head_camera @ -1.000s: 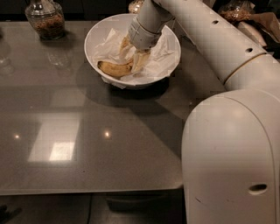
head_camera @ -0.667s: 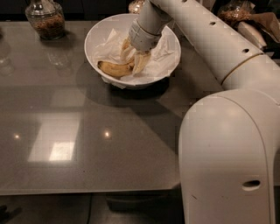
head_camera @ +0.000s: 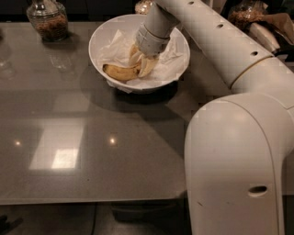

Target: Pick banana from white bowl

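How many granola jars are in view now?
3: left jar at the far edge; middle jar behind the white bowl, partly hidden by the arm; right jar at top right. More may be hidden. The gripper is in the bowl at the banana.

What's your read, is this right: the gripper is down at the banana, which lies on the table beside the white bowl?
Not quite. The gripper is down at the banana, but the camera view shows the banana lying inside the white bowl, on crumpled paper, not on the table beside it.
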`<action>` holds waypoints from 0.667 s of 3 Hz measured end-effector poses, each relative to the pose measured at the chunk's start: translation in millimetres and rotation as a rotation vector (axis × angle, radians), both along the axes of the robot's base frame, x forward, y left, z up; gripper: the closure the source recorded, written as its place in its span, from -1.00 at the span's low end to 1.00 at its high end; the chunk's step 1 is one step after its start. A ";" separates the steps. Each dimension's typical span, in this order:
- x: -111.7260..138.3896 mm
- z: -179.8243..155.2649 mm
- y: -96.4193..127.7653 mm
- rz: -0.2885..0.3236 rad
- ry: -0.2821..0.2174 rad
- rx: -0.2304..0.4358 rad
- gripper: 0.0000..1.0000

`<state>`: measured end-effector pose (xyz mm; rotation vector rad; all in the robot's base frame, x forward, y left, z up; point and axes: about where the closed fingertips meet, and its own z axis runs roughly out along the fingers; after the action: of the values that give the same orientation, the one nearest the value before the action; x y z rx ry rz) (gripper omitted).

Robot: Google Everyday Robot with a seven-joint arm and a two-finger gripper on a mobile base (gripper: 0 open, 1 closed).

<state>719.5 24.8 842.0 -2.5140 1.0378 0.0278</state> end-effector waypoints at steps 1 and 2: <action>0.0 1.2 -0.5 -0.002 0.000 -0.004 0.83; -0.5 2.3 -0.5 -0.003 0.000 -0.002 1.00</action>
<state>719.0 24.2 844.3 -2.5140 1.0427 0.0263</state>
